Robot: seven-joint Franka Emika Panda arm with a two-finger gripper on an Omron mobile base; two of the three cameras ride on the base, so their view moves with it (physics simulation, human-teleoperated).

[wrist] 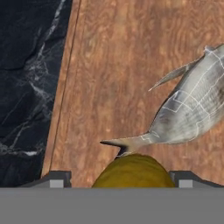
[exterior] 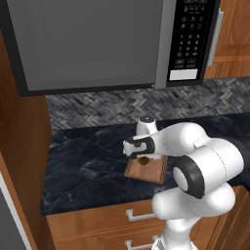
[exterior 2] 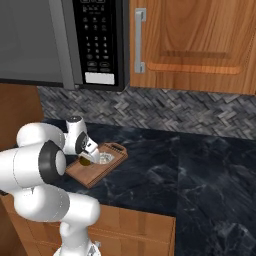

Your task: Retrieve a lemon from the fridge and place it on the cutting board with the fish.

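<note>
The dark-yellow lemon (wrist: 133,171) sits low between my fingertips, just above the reddish-brown cutting board (wrist: 109,65). The grey fish (wrist: 192,109) lies on the board, its tail almost touching the lemon. My gripper (wrist: 119,178) is open: the fingers stand wider than the lemon, with a gap showing on the left side. In the base views the gripper (exterior: 143,157) (exterior 2: 86,159) points down over the far side of the cutting board (exterior: 146,172) (exterior 2: 92,174), with the lemon (exterior: 143,160) (exterior 2: 85,161) under it. Only a grey edge of the fridge is in view.
The board lies on a black marble counter (exterior: 88,161) with wooden drawers (exterior: 107,219) below. A grey microwave (exterior: 97,44) hangs overhead. A tall wooden panel (exterior: 19,156) closes the left side. A wooden wall cabinet (exterior 2: 195,40) hangs at the right, above a long open stretch of the counter (exterior 2: 200,170).
</note>
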